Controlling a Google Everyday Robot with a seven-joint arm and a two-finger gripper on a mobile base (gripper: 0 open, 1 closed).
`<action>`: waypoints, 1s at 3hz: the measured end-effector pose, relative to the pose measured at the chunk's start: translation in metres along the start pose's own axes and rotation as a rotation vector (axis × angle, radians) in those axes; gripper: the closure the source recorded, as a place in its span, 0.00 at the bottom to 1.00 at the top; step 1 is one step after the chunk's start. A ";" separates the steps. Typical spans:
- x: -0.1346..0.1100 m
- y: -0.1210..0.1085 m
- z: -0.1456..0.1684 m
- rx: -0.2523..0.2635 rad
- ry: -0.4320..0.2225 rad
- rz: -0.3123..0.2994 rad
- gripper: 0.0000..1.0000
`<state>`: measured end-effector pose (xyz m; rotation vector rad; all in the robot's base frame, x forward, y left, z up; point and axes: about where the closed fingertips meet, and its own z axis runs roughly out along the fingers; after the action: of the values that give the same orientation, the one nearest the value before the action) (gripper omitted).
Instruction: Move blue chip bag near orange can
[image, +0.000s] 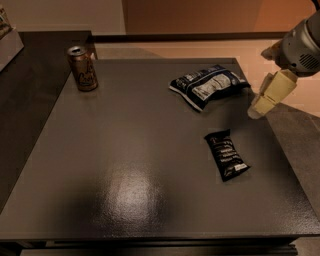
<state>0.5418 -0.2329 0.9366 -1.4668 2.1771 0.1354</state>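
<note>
Dark glossy table (125, 150); orange wall (200, 15) behind; end effector (256, 110) over right edge, grip state unclear.

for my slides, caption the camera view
Robot gripper hovers by table edge, right of the blue chip bag; orange can far left

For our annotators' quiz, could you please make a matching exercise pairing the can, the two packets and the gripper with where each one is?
Things:
1. orange can
2. blue chip bag
3. black packet
4. gripper

Places:
A. raised at the right edge of the table
B. lying toward the back, right of centre
C. upright near the back left corner
D. lying flat right of centre, nearer the front

Pairs: 1-C, 2-B, 3-D, 4-A
</note>
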 end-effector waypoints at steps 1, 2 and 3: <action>0.002 -0.035 0.024 0.017 -0.053 0.036 0.00; -0.001 -0.058 0.049 0.033 -0.105 0.072 0.00; -0.008 -0.075 0.072 0.049 -0.140 0.112 0.00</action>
<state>0.6361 -0.2312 0.8926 -1.2696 2.1337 0.2158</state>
